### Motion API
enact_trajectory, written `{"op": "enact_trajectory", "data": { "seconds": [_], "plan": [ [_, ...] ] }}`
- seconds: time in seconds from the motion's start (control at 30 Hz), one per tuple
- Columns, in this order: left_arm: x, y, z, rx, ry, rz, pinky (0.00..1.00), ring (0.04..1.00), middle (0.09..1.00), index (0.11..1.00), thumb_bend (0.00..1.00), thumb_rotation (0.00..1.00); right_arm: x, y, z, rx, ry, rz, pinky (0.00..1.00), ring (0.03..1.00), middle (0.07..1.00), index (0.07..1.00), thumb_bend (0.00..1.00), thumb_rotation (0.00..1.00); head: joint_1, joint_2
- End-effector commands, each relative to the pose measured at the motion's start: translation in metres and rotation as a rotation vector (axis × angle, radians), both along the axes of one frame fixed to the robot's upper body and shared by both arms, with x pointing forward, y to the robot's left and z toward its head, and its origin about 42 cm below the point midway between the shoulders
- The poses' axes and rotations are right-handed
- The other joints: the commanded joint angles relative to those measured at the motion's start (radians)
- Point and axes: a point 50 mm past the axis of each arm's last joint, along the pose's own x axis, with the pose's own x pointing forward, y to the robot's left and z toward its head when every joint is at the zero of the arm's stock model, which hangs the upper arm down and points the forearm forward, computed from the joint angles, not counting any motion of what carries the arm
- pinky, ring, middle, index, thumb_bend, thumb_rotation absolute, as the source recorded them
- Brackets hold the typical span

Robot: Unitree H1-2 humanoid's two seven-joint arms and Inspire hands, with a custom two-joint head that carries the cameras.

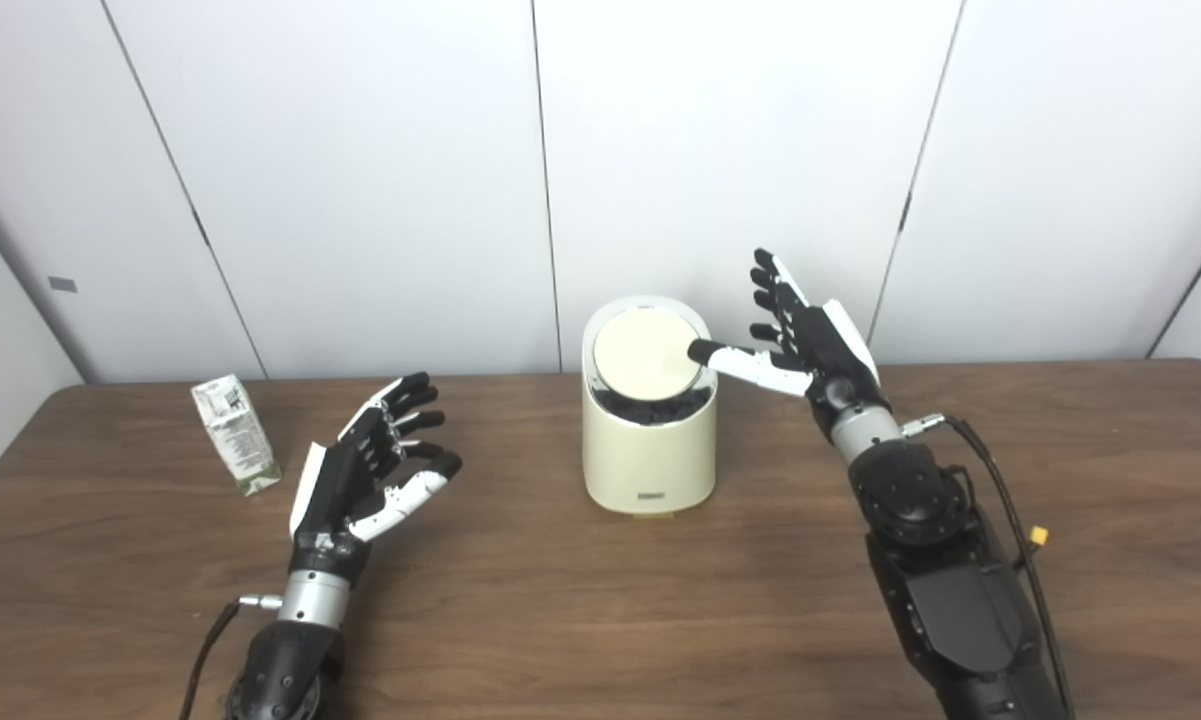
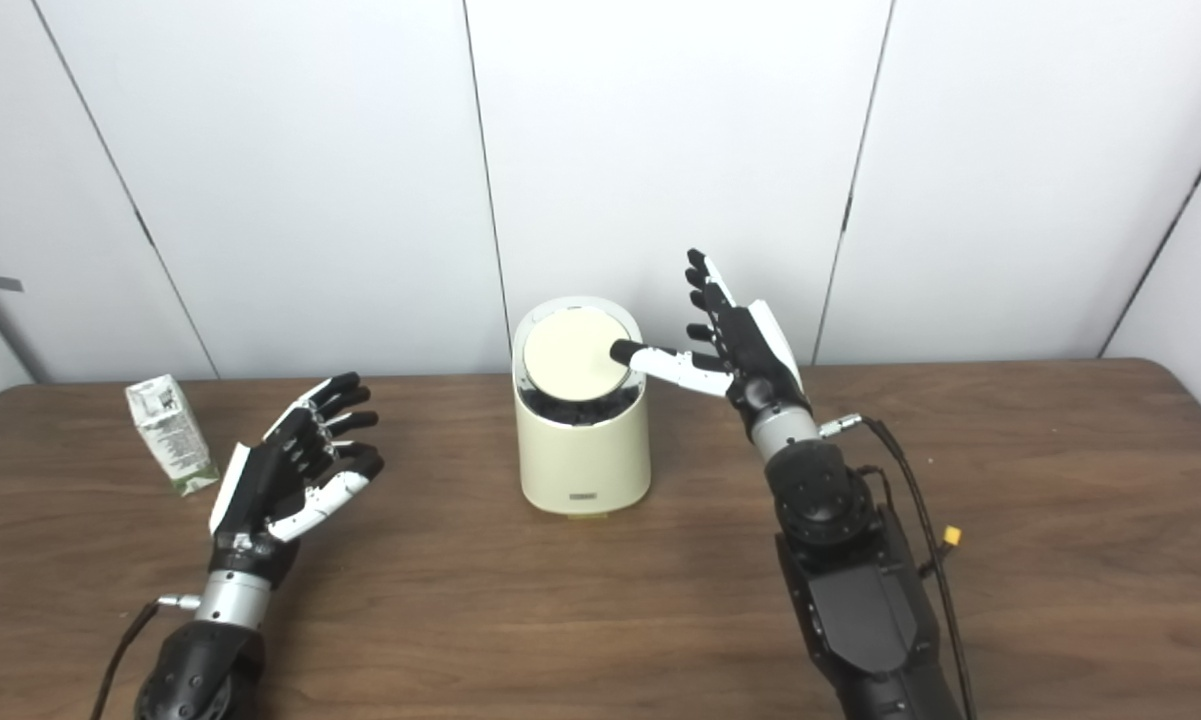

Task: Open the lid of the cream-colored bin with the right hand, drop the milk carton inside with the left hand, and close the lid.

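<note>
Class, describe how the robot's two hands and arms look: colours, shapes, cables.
Both the left hand and right hand have black fingers, white back plates and white thumbs with black tips, on silver wrist cuffs. The arms are black; thin cables run from each wrist, the right with a small yellow connector.

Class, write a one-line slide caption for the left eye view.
Right hand reaches to the cream bin's lid while the open left hand waits beside the milk carton.

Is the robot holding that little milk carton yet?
No. The milk carton stands alone on the table, apart from the open left hand, while the right hand reaches to the bin's lid.
</note>
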Motion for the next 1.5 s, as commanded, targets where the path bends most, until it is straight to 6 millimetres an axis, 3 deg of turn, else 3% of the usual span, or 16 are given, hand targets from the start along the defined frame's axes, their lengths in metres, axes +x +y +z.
{"op": "enact_trajectory", "data": {
  "seconds": [0.0, 0.27, 0.6, 1.07, 1.47],
  "plan": [
    [-0.021, 0.001, -0.036, -0.016, 0.094, 0.017, 0.62, 0.763, 0.823, 0.864, 0.76, 0.30, 0.010, 0.005, 0.033, -0.009, -0.094, 0.004, 0.86, 0.957, 0.967, 0.994, 0.84, 0.42, -0.001, 0.001],
    [-0.022, -0.001, -0.035, -0.022, 0.089, 0.016, 0.62, 0.763, 0.828, 0.866, 0.76, 0.30, 0.013, 0.012, 0.041, -0.109, -0.118, -0.010, 0.80, 0.921, 0.946, 0.987, 0.88, 0.45, 0.005, 0.008],
    [-0.022, -0.002, -0.033, -0.028, 0.083, 0.016, 0.62, 0.757, 0.822, 0.863, 0.74, 0.28, 0.013, 0.023, 0.052, -0.137, -0.154, -0.002, 0.79, 0.927, 0.963, 0.977, 0.95, 0.38, 0.009, 0.014],
    [-0.021, -0.005, -0.032, -0.018, 0.076, 0.023, 0.62, 0.749, 0.813, 0.859, 0.73, 0.25, 0.020, 0.026, 0.061, -0.257, -0.186, -0.032, 0.63, 0.835, 0.915, 0.965, 0.96, 0.34, 0.015, 0.020],
    [-0.021, -0.007, -0.032, -0.042, 0.079, 0.008, 0.63, 0.757, 0.826, 0.860, 0.75, 0.28, 0.027, 0.027, 0.059, -0.336, -0.183, -0.095, 0.60, 0.811, 0.904, 0.947, 0.94, 0.30, 0.016, 0.029]
  ]
}}
